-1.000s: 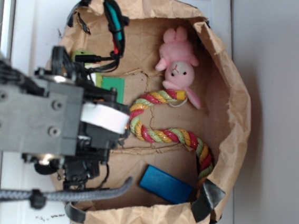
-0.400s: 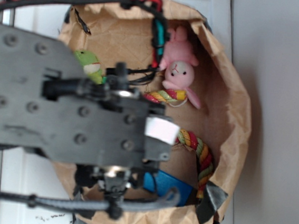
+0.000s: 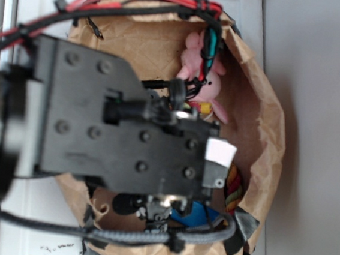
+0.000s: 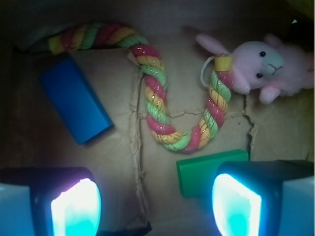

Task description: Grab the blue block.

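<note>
Upper left of wrist view, the blue block (image 4: 75, 105) is lying flat on the brown paper bag floor (image 4: 123, 196), untouched. Gripper (image 4: 156, 204) is hanging above w/ fingers spread wide, glowing pads (image 4: 76, 206) at frame bottom. Green block (image 4: 209, 172) is sitting by the right pad, possibly just under it. Rope toy (image 4: 162, 103) is curling center; pink bunny (image 4: 261, 66) is lying upper right.

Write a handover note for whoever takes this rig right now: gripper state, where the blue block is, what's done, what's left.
Gripper: open, holding nothing, hovering above the floor of the paper bag.
Blue block: flat on the bag floor, apart from the fingers, beside the coloured rope. The green block lies by the other finger; don't take it.
Done: arm is over the bag.
Left: shift over the blue block, descend, close, lift.
</note>
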You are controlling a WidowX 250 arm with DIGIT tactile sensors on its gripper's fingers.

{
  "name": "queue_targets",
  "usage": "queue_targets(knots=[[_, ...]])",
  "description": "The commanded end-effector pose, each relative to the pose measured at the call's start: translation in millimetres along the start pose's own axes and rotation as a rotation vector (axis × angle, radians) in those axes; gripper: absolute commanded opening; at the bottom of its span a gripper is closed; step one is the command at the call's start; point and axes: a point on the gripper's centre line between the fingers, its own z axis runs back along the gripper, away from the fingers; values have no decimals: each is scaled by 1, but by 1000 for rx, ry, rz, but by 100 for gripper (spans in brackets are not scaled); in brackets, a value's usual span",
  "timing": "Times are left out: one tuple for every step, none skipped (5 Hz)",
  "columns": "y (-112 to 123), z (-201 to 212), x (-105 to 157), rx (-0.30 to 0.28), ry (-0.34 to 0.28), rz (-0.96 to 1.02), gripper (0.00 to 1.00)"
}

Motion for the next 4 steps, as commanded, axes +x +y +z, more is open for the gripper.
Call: queue_targets(knots=[[7, -8, 26, -8, -89, -4, 100], [2, -21, 23, -44, -111, -78, 100], [-13, -27, 12, -43, -121, -141, 100], [-29, -18, 0, -93, -115, -185, 100]])
